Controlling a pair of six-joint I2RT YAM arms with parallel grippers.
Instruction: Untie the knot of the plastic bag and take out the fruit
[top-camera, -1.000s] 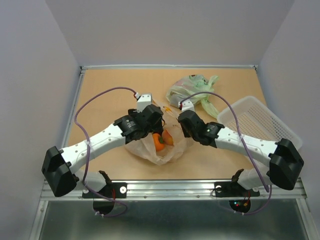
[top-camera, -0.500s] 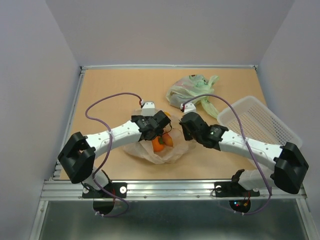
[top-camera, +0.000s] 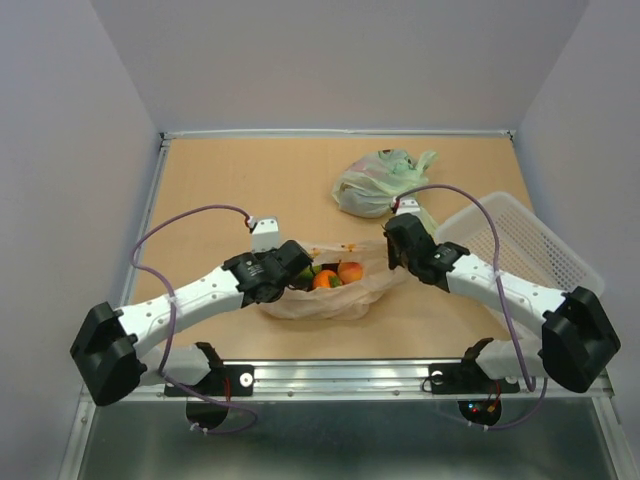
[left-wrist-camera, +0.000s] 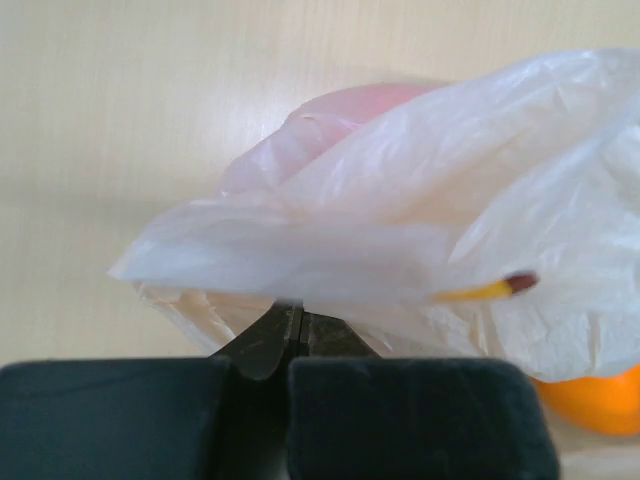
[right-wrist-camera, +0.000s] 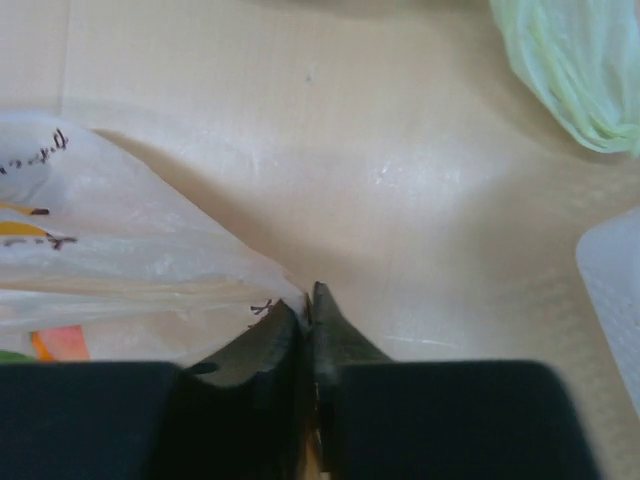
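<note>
Between left end effector (left-wrist-camera: 295, 318) and right end effector (right-wrist-camera: 308, 302), both pinching it, the plastic bag (top-camera: 325, 301) gapes.

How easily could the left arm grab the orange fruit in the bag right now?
Probably not right away. The left arm has its jaws shut on the plastic bag at its edge, so they must let go first. The orange fruit lies close by, and the bag mouth looks open above it.
</note>
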